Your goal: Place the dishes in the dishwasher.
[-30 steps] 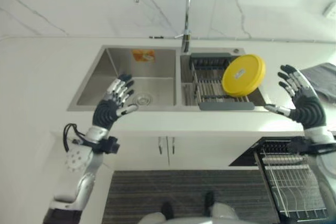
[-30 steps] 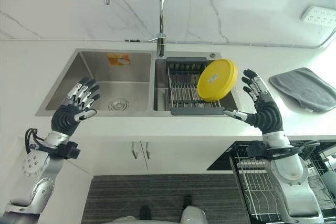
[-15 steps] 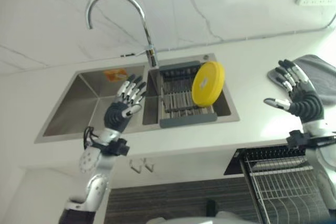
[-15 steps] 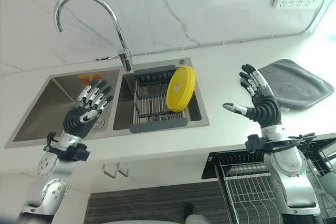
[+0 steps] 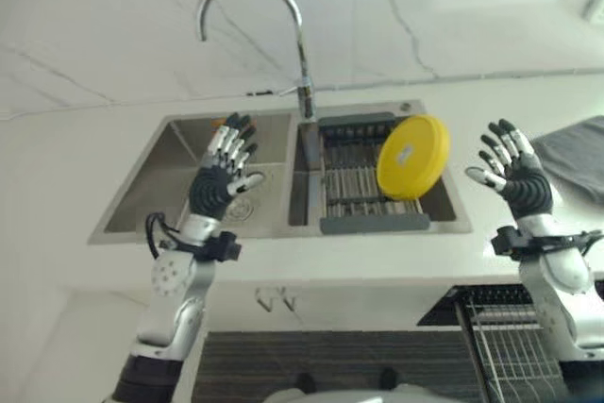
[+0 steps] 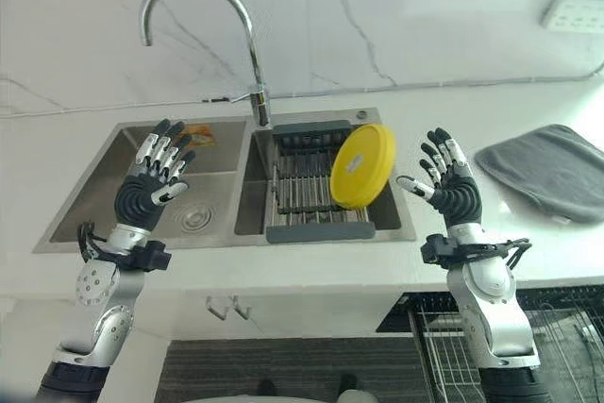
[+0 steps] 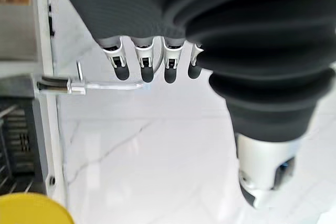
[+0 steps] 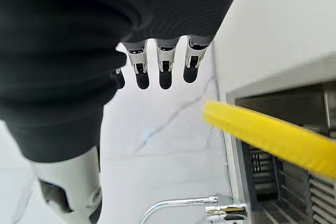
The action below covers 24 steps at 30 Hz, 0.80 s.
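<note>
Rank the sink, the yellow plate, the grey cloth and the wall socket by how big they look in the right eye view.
1. sink, by far the largest
2. grey cloth
3. yellow plate, looks smaller than the cloth, but it stands tilted in the drying rack, so this is unsure
4. wall socket, smallest

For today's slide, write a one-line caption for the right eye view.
Both open hands, left hand raised over a double sink and right hand over the counter to its right, yellow plate leaning in the drying rack.

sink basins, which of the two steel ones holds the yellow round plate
The right basin: the yellow round plate leans on edge in its grey drying rack; the left basin shows a bare drain.
</note>
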Available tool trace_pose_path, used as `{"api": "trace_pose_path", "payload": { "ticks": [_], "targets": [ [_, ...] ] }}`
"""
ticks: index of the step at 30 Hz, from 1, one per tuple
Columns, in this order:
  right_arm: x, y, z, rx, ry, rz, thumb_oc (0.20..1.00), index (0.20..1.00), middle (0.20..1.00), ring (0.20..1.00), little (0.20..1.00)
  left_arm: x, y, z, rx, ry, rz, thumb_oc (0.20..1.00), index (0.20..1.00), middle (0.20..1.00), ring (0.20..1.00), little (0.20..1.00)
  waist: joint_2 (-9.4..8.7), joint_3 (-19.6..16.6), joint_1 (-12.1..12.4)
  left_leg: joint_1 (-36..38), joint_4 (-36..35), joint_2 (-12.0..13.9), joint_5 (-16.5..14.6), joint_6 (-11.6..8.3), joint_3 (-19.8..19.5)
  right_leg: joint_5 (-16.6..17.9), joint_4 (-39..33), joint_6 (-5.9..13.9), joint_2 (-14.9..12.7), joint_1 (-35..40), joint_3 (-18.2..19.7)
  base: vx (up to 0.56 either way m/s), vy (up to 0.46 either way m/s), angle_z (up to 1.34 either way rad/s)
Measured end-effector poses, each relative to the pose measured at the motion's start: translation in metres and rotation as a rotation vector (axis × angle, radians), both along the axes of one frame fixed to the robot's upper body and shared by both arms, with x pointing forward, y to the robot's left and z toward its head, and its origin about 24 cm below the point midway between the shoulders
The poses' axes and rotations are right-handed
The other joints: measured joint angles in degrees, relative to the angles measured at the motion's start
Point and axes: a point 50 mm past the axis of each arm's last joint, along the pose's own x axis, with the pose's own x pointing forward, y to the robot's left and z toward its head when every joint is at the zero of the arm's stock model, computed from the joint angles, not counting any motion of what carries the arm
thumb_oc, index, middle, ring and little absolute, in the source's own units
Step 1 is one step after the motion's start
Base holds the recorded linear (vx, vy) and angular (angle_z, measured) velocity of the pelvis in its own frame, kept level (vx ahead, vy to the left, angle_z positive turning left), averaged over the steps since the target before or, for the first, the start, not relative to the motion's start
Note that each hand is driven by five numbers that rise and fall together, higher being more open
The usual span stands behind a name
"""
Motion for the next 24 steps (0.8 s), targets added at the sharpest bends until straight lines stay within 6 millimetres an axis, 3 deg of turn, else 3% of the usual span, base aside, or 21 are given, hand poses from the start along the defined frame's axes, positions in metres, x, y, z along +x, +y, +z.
{"api": "trace_pose_path", "payload": {
  "ticks": [2, 8, 10, 11, 12, 14, 15, 17, 18, 21, 24],
  "targets": [
    [0.013, -0.001, -0.003, 0.062, 0.009, -0.041, 1.0, 1.0, 1.0, 1.0, 1.0, 0.0, -0.003, -0.001, -0.008, 0.001, 0.001, 1.0, 1.0, 1.0, 1.0, 1.0, -0.31, 0.03, 1.18, 0.26, -0.01, -0.4, -0.17, 0.24, 0.11, 0.13, -0.08, 0.19, -0.44, 0.05, 0.36, 0.01, 0.218, -0.04],
    [0.016, -0.008, -0.003, 0.062, 0.023, -0.096, 1.0, 1.0, 1.0, 1.0, 1.0, 0.001, 0.001, 0.003, 0.055, -0.012, 0.006, 1.0, 1.0, 1.0, 1.0, 1.0, -2.67, 0.21, 1.1, 1.65, -0.04, -1.22, -1.22, 1.08, 0.26, -0.5, 2.19, 1.51, -0.9, -0.17, 1.11, 0.0, 0.107, -0.07],
    [0.014, -0.013, -0.002, 0.058, 0.019, -0.115, 1.0, 1.0, 1.0, 1.0, 1.0, 0.0, 0.001, 0.003, 0.076, -0.019, -0.006, 1.0, 1.0, 1.0, 1.0, 1.0, -3.57, 0.7, 0.95, 1.65, -0.02, -1.19, -1.5, 1.55, 0.57, -3.7, 10.83, 2.98, -1.98, -4.41, 4.2, -0.01, -0.172, -0.11],
    [0.01, -0.017, -0.006, 0.052, 0.026, -0.127, 1.0, 1.0, 1.0, 1.0, 1.0, 0.0, 0.002, 0.005, 0.094, -0.027, -0.012, 1.0, 1.0, 1.0, 1.0, 1.0, -4.95, 0.68, 0.46, 1.2, 0.01, -1.42, -1.52, 1.07, 0.3, -5.22, 12.25, 3.81, -2.91, -5.91, 7.89, 0.02, -0.296, 0.12],
    [0.007, -0.018, -0.01, 0.055, 0.033, -0.131, 1.0, 1.0, 1.0, 1.0, 1.0, 0.0, 0.005, 0.007, 0.116, -0.033, -0.01, 1.0, 1.0, 1.0, 1.0, 1.0, -6.04, 0.84, 0.08, 0.76, 0.02, -1.5, -1.37, 1.16, 0.14, -5.07, 10.79, 4.14, -4.01, -6.02, 8.6, -0.01, -0.226, 0.15],
    [0.006, -0.017, -0.011, 0.071, 0.028, -0.133, 1.0, 1.0, 1.0, 1.0, 1.0, 0.001, 0.011, 0.011, 0.149, -0.041, 0.006, 1.0, 1.0, 1.0, 1.0, 1.0, -7.96, 0.97, 0.78, 0.76, 0.01, -0.87, -0.9, 0.34, 1.11, -4.15, 5.78, 4.11, -5.71, -4.98, 6.49, 0.04, -0.228, -0.15],
    [0.006, -0.019, -0.009, 0.084, 0.006, -0.146, 1.0, 1.0, 1.0, 1.0, 1.0, 0.001, 0.01, 0.011, 0.148, -0.04, 0.006, 1.0, 1.0, 1.0, 1.0, 1.0, -8.32, 0.91, 1.19, 0.91, -0.04, -0.17, -1.03, 0.25, 1.21, -1.97, 3.61, 4.57, -5.47, -4.07, 5.55, 0.07, -0.21, -0.13],
    [0.01, -0.025, -0.001, 0.073, -0.015, -0.16, 1.0, 1.0, 1.0, 1.0, 1.0, 0.001, 0.006, 0.008, 0.129, -0.028, 0.005, 1.0, 1.0, 1.0, 1.0, 1.0, -8.11, 0.91, 1.26, 1.82, -0.09, 0.68, -0.78, -1.27, 1.22, 2.0, -0.25, 4.06, -4.66, -1.42, 3.43, 0.05, -0.073, -0.07],
    [0.013, -0.026, 0.008, 0.071, -0.047, -0.166, 1.0, 1.0, 1.0, 1.0, 1.0, 0.0, 0.006, 0.006, 0.119, -0.019, 0.006, 1.0, 1.0, 1.0, 1.0, 1.0, -6.99, 0.68, 1.25, 2.14, -0.38, 1.55, -1.05, -1.54, 1.25, 2.57, -1.11, 3.96, -3.61, -0.75, 3.67, 0.05, -0.045, -0.14],
    [0.016, -0.029, 0.019, 0.036, -0.066, -0.169, 1.0, 1.0, 1.0, 1.0, 1.0, 0.0, -0.001, 0.004, 0.067, -0.022, 0.002, 1.0, 1.0, 1.0, 1.0, 1.0, -2.19, 0.5, 1.07, 2.49, -0.35, 3.11, -0.61, -2.07, 1.25, 2.16, -1.04, 3.04, -1.66, -0.47, 3.67, 0.04, -0.041, -0.06],
    [0.019, -0.024, 0.013, 0.025, -0.018, -0.152, 1.0, 1.0, 1.0, 1.0, 1.0, 0.0, -0.003, 0.004, 0.041, -0.024, 0.011, 1.0, 1.0, 1.0, 1.0, 1.0, -0.04, -0.23, 1.04, 2.68, -0.04, 4.03, -0.61, -2.1, 1.16, 2.31, -0.84, 2.05, -0.55, -0.2, 3.48, 0.01, -0.01, 0.0]
  ]
}}
